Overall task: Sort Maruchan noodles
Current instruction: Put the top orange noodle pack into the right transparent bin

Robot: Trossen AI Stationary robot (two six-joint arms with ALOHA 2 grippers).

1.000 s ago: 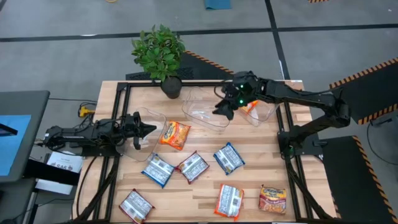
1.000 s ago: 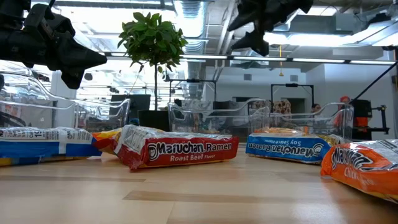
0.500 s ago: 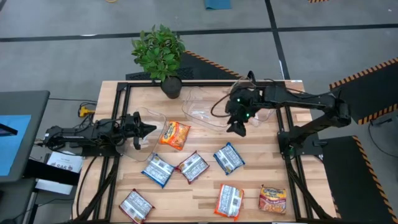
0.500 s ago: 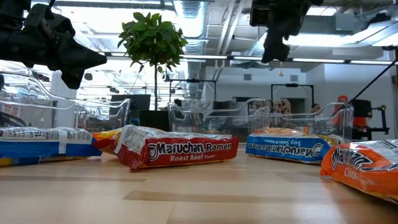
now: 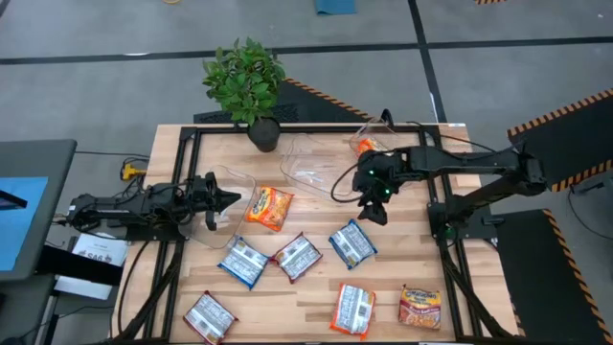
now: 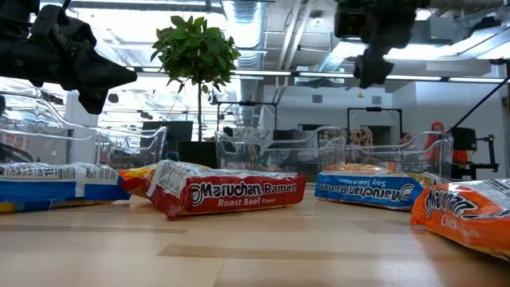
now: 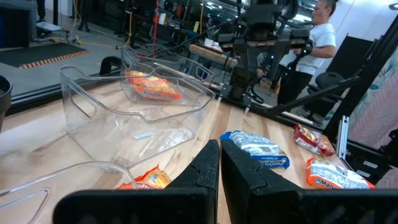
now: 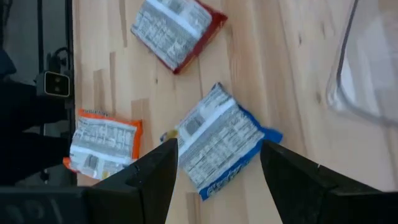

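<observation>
My right pincer point(image 5: 376, 213) hangs released directly above the blue-and-white packet point(image 5: 351, 242) mid-surface, its long axis diagonal; left pincer point(image 5: 226, 198) clenched, empty, farther off near the left edge.

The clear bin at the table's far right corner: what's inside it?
The far-right clear bin holds one orange noodle packet; the right arm covers part of it, so anything more there can't be seen. The middle bin looks empty.

A robotics lab: hazard-striped floor tape point(image 5: 576, 103), exposed ceiling ducts point(image 6: 263, 32), equipment benches behind the table point(image 5: 316, 297)
</observation>
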